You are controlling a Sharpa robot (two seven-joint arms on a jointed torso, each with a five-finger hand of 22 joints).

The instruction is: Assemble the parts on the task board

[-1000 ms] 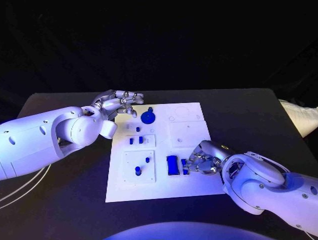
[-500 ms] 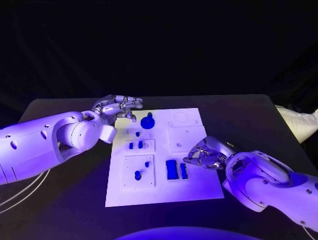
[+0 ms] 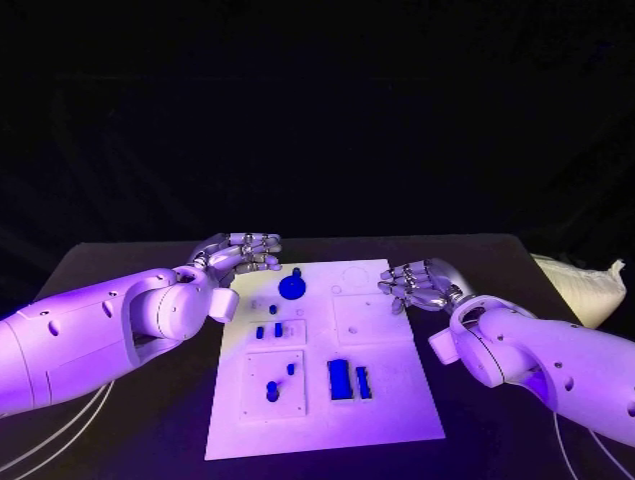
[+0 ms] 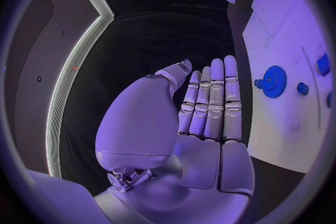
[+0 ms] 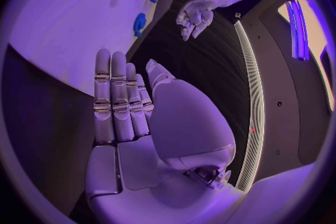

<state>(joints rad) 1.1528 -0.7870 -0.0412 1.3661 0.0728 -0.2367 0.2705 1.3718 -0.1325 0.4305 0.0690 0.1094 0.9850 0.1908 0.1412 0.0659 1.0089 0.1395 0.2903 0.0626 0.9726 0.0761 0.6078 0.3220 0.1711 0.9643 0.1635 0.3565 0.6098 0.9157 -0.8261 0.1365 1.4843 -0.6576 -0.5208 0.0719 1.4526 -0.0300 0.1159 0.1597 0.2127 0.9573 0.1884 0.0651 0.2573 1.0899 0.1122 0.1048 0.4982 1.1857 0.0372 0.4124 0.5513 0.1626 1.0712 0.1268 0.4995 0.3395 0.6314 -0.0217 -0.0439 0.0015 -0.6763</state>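
Left hand (image 3: 241,251) hovered off the white task board's (image 3: 389,400) far-left corner, fingers straight, side by side, holding nothing. Right hand (image 3: 418,283) likewise at the right edge. Blue gear-shaped part (image 3: 293,287) sat far-left on the board; blue rectangular blocks (image 3: 349,379) near-centre.

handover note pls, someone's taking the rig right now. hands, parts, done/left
Left hand: empty, fingers straight, at the task board's far left corner.
Right hand: empty, by the board's far right edge.
Parts on the board: blue gear at the far end, three small pieces mid-left, two more near-left, two blue bars near the middle.
Done: cannot tell which parts are fully seated.
Left: neither hand holds a part; pick the next one and check seating.
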